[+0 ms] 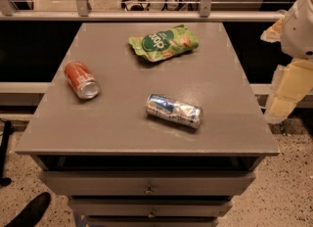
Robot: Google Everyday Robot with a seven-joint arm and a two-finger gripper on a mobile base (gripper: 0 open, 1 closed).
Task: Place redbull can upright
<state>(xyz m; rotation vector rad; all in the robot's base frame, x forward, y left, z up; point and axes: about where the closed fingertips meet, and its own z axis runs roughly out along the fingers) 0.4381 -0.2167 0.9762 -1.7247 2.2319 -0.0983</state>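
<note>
redbull can point(174, 110) lay on its side, dented, front-centre of grey tabletop point(220, 74) | orange-red soda can point(81, 79) lay well left of it | green snack bag point(164, 42) lay behind | gripper point(287, 90) hung beyond tabletop's right edge, apart from the can; jaws spread

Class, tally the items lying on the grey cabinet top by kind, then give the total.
Drink cans: 2 (redbull can, orange-red soda can), both lying down
Snack bags: 1 (green bag)
Total: 3
The gripper hangs beyond the right edge of the cabinet, touching nothing.
</note>
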